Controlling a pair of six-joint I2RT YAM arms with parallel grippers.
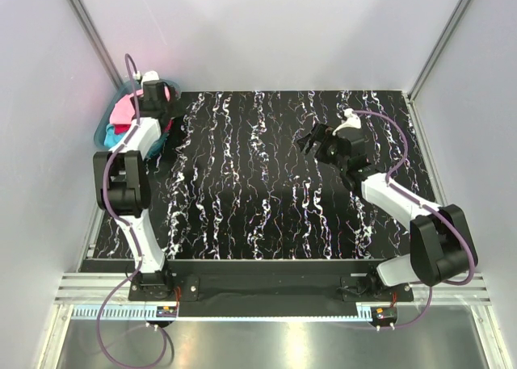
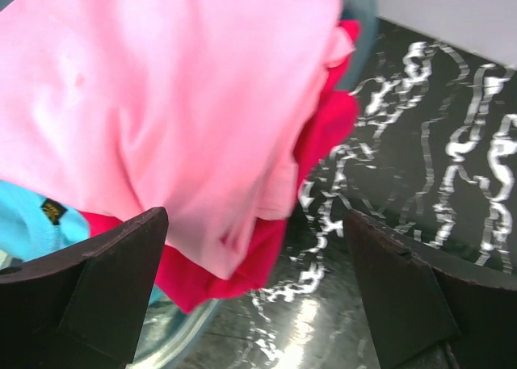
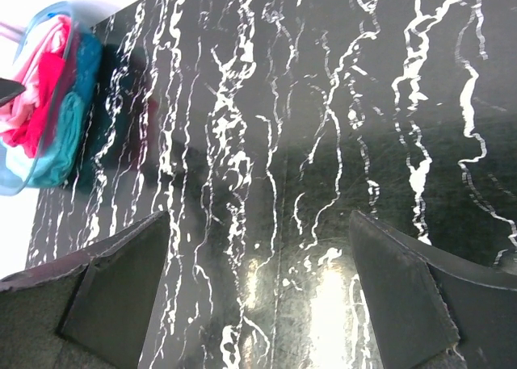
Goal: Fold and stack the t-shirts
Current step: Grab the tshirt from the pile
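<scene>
The t-shirts lie bunched in a pile at the table's far left corner. In the left wrist view the light pink t-shirt [image 2: 161, 94] is on top, the crimson one [image 2: 242, 264] hangs out under it, and a turquoise one [image 2: 28, 220] shows at the left. My left gripper [image 2: 254, 220] hovers open just over the pile's edge, with nothing between its fingers [image 2: 105, 288]. From above, it [image 1: 160, 90] sits over the pink cloth [image 1: 123, 109]. My right gripper [image 3: 258, 220] is open over bare table, far from the pile [image 3: 40, 86]; it [image 1: 309, 140] is at centre right in the top view.
A translucent blue-green tub [image 2: 182, 329] holds the pile; its rim [image 3: 12, 183] reaches the table's left edge. The black marbled tabletop [image 1: 258, 191] stretches between the arms. Grey walls enclose the back and both sides.
</scene>
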